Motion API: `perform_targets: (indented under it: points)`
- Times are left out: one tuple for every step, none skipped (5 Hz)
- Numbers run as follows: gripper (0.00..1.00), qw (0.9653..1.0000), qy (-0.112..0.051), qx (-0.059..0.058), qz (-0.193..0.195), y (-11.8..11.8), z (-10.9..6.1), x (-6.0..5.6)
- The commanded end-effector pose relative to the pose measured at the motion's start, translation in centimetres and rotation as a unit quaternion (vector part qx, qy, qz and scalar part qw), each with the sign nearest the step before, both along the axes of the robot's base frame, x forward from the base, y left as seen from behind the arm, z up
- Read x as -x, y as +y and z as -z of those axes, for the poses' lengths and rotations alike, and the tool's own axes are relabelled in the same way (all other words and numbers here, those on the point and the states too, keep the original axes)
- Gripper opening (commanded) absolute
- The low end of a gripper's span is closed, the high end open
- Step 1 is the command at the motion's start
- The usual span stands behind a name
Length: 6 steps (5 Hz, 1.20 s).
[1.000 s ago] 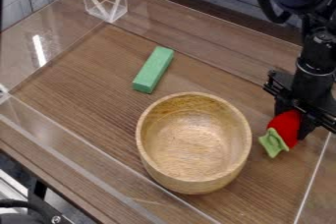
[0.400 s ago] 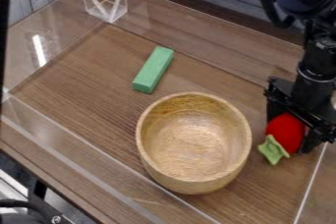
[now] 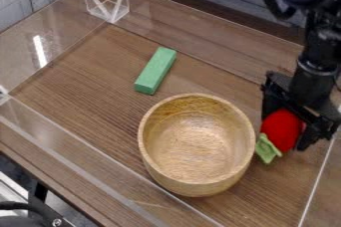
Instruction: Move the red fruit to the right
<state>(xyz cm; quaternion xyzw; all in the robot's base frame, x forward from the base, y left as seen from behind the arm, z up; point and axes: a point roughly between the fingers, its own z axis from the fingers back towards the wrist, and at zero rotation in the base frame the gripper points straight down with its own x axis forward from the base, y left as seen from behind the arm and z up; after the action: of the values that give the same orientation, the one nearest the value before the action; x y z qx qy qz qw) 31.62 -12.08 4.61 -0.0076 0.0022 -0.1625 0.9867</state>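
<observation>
The red fruit (image 3: 280,127), a small toy strawberry with its light green leafy end (image 3: 266,151) pointing toward the front, sits at the right of the table just beside the wooden bowl (image 3: 197,143). My black gripper (image 3: 293,129) points straight down over it. It is open, with one finger on each side of the fruit. The fingers hide part of the fruit, and I cannot tell whether they touch it.
A flat green rectangular block (image 3: 156,70) lies left of centre, behind the bowl. A clear plastic wall (image 3: 54,131) rims the table's left and front edges, and a small clear stand (image 3: 107,4) sits at the back left. The table's right edge is close to the gripper.
The jaws have spread apart since the earliest frame. The gripper has risen a little and shifted left, and the fruit now sits slightly further left, closer to the bowl.
</observation>
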Motion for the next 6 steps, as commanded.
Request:
perform_targets:
  points:
    - [1.0, 0.9986, -0.052, 0.008, -0.006, 1.0, -4.1, -1.2]
    - [1.0, 0.9984, -0.054, 0.011, 0.01, 0.3, -4.9, -2.3]
    - [0.0, 0.9983, -0.046, 0.011, 0.034, -1.0, -4.1, -3.2]
    - [1.0, 0.9988, -0.039, 0.011, 0.026, -1.7, -2.5, -3.4]
    - [1.0, 0.9992, -0.033, 0.013, 0.017, -2.3, -1.0, -3.7]
    - [1.0, 0.999, -0.042, 0.013, 0.006, -1.3, -1.3, -4.1]
